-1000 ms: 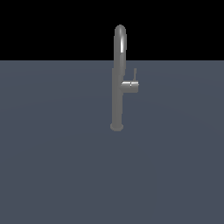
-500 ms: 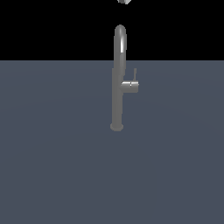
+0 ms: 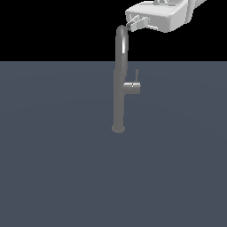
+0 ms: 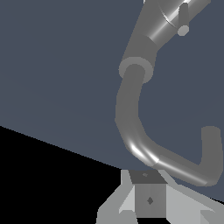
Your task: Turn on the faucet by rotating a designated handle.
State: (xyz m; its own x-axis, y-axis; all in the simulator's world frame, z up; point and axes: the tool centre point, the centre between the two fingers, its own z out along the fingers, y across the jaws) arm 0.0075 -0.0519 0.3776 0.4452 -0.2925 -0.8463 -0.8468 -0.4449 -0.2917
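Observation:
The faucet (image 3: 119, 88) is a tall grey column standing on a dark surface, with its arched spout at the top. The handle (image 3: 132, 86) is a short stub on the column's side toward the exterior view's right, with a thin lever rod (image 3: 137, 74) pointing up. My gripper (image 3: 135, 23) hangs just above and to the right of the spout's arch, well above the handle and touching nothing. In the wrist view the faucet's (image 4: 131, 109) curved spout lies just past my gripper (image 4: 150, 192), whose fingers sit together with no gap. The handle (image 4: 183, 19) is farther off.
The flat dark grey surface (image 3: 53, 168) spreads all around the faucet's small round base (image 3: 118, 128). Nothing else stands on it. My white hand body (image 3: 159, 15) reaches in from the exterior view's upper right.
One second ago my gripper was out of view. Its tip then showed at the top edge, and now the whole hand has come down beside the spout's arch. The faucet has not moved.

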